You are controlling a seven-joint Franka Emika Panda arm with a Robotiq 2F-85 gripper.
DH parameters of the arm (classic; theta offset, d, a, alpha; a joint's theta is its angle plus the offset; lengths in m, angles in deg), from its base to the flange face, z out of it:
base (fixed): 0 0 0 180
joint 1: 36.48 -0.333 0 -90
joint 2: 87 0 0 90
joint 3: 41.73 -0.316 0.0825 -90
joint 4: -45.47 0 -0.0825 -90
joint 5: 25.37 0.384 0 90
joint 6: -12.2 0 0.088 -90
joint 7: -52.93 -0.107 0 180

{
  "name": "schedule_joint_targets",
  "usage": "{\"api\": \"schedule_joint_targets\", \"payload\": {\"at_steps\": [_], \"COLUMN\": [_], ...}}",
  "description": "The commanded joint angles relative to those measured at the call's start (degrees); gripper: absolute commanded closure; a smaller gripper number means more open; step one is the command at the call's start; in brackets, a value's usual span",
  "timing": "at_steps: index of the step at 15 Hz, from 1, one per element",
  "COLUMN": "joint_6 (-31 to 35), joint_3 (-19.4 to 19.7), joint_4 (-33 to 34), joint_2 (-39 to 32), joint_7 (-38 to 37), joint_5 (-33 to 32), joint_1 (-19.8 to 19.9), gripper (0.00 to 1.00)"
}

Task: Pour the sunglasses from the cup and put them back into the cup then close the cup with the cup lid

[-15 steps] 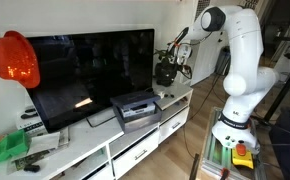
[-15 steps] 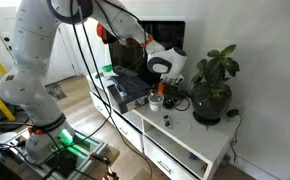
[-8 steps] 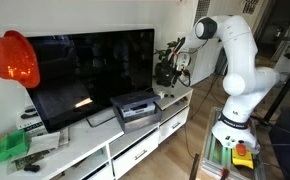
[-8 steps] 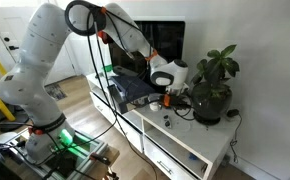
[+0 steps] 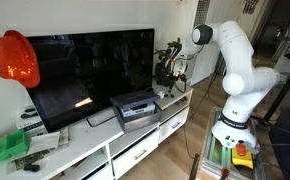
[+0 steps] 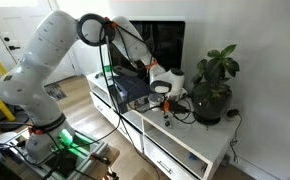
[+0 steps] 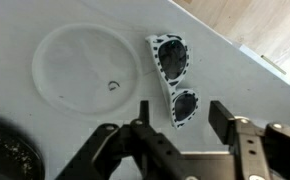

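Sunglasses (image 7: 173, 78) lie flat on white cabinet top (image 7: 235, 85), centre of wrist view. Long axis runs top-to-bottom of frame, slightly tilted. Lower lens sits at gap of gripper (image 7: 181, 120). Jaws apart, empty; closing line crosses long axis. Clear lid (image 7: 85, 65) just beside, upper left.

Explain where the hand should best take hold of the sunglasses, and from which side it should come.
Grip the sunglasses at the narrow bridge between the lenses, coming straight down from above. They lie flat on the white top, and the open hand hangs with one finger to each side of the frame.
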Motion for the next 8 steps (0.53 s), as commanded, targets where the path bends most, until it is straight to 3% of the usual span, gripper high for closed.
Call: {"api": "schedule_joint_targets", "payload": {"at_steps": [1, 2, 4, 8], "joint_6": [1.5, 1.3, 0.9, 0.9], "joint_3": [-2.2, -2.4, -2.5, -2.8], "joint_4": [2.2, 2.5, 2.9, 3.6], "joint_2": [-2.6, -3.0, -3.8, -4.9], "joint_7": [-0.4, -0.6, -0.8, -1.0], "joint_5": [-2.9, -3.4, -4.3, -5.3], "joint_1": [1.8, 1.9, 2.0, 2.4], "gripper": [0.44, 0.40, 0.49, 0.81]}}
